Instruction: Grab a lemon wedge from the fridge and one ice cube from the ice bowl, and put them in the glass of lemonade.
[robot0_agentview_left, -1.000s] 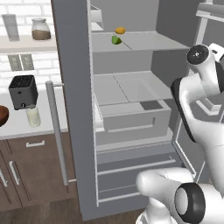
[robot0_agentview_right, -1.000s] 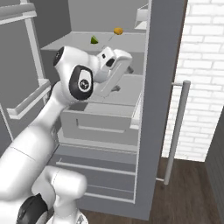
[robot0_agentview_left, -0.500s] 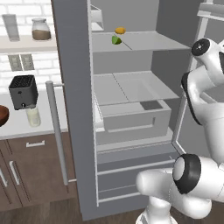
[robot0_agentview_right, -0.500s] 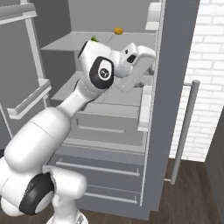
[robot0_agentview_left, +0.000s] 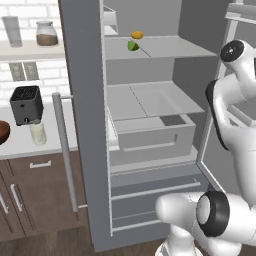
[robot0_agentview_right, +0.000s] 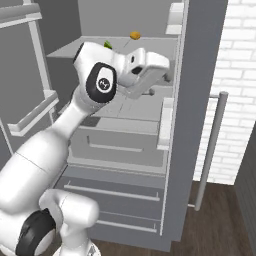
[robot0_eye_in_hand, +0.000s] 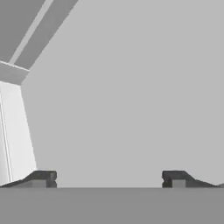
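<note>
The fridge (robot0_agentview_left: 82, 100) stands with its doors swung open. A tiny yellow-orange lemon wedge (robot0_agentview_left: 137, 35) lies on the top shelf, at the back, also seen as lemon wedge (robot0_agentview_right: 135, 35). My gripper (robot0_agentview_right: 150, 82) hangs in front of the fridge (robot0_agentview_right: 200, 75), by the open right door, below and slightly right of the wedge, apart from it. In the hand view the gripper (robot0_eye_in_hand: 109, 178) is open, its fingertips (robot0_eye_in_hand: 41, 177) wide apart, facing the plain grey inner side of the fridge's right door with nothing between them. The glass of lemonade (robot0_agentview_left: 37, 133) stands on the counter in front of the toaster. The ice bowl (robot0_agentview_left: 2, 131) is cut off by the left edge.
A green piece of fruit (robot0_agentview_left: 132, 45) lies just in front of the wedge. A black toaster (robot0_agentview_left: 26, 104) stands on the counter. A crisper drawer (robot0_agentview_left: 150, 132) sticks out below the middle shelf. The left door's long handle (robot0_agentview_left: 65, 150) and the right door's racks (robot0_agentview_right: 30, 100) flank the opening.
The arm has lifted and the hand has risen from the middle shelf's height towards the top shelf, swinging right in the right base view. The fruit has not moved.
</note>
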